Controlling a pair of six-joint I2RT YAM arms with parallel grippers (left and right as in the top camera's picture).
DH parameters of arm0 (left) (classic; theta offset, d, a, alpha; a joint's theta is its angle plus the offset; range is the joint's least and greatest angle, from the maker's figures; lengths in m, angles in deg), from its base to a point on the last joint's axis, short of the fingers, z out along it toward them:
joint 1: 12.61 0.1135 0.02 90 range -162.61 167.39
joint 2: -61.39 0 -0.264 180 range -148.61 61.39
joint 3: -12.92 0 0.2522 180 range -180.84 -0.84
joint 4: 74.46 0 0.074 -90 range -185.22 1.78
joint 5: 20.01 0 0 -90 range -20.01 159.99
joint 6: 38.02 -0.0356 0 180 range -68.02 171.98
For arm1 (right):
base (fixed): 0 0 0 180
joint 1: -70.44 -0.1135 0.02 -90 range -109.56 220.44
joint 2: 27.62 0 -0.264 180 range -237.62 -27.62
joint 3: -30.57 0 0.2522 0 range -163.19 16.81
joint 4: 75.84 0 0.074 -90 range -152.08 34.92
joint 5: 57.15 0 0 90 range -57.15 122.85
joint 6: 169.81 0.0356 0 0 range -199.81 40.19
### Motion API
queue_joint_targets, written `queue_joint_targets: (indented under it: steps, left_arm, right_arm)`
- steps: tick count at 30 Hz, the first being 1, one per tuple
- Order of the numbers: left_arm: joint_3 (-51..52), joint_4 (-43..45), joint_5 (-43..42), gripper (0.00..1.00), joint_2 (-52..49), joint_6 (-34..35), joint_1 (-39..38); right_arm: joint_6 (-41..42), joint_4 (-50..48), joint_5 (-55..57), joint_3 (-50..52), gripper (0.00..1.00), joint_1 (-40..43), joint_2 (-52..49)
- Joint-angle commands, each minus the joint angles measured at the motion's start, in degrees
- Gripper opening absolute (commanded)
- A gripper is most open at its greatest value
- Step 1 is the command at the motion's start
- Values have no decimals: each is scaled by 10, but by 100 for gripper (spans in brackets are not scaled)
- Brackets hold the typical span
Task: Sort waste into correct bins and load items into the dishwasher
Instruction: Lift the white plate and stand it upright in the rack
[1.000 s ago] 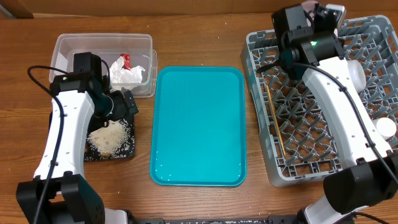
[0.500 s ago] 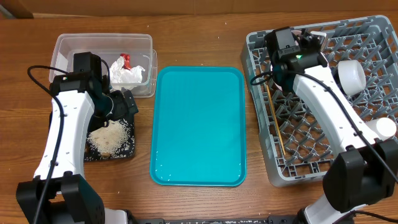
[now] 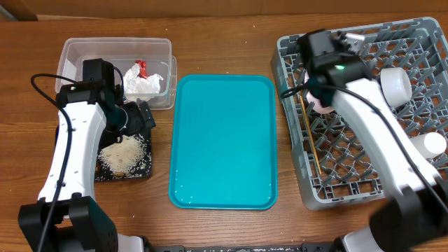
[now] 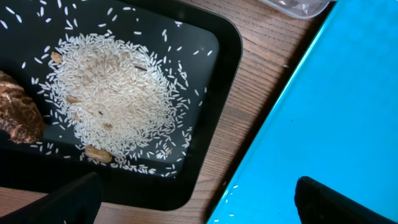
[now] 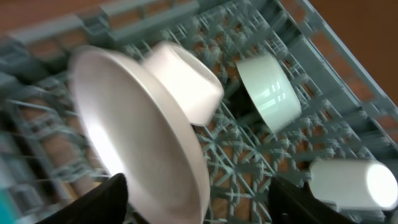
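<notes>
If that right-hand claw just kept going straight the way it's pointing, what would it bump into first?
Most likely the white plate, standing on edge in the grey rack right ahead of the right gripper. The picture is blurred, so depth is uncertain.

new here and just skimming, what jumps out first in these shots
The big teal tray sits dead centre. Left of it, a heap of white rice lies in the black tray; on the right, a white plate stands on edge in the grey dish rack.
</notes>
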Motion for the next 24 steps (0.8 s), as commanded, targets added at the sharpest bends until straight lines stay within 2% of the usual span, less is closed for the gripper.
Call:
queue_joint_targets:
  steps: [1, 5, 9, 11, 14, 17, 24]
  left_arm:
    - [-2, -3, -6, 100, -3, 10, -5]
    - [-2, 0, -47, 99, -3, -23, -11]
    - [-2, 13, -67, 100, -2, -52, -47]
    - [-2, 23, -67, 100, -2, -75, -77]
    - [-2, 20, -65, 100, -2, -111, -118]
    - [-2, -11, -76, 100, -2, -114, -143]
    - [-2, -126, -84, 100, -1, -106, -134]
  right_arm:
    - [-24, -15, -130, -27, 76, 46, 83]
    - [-98, 0, -339, -27, 79, 122, 108]
    - [-201, 44, -540, -27, 91, 197, 99]
    - [-242, 78, -598, -27, 94, 220, 90]
    - [-265, 127, -592, -21, 100, 234, 82]
    - [-265, 166, -556, -10, 100, 235, 80]
    - [-261, 224, -530, 7, 100, 235, 84]
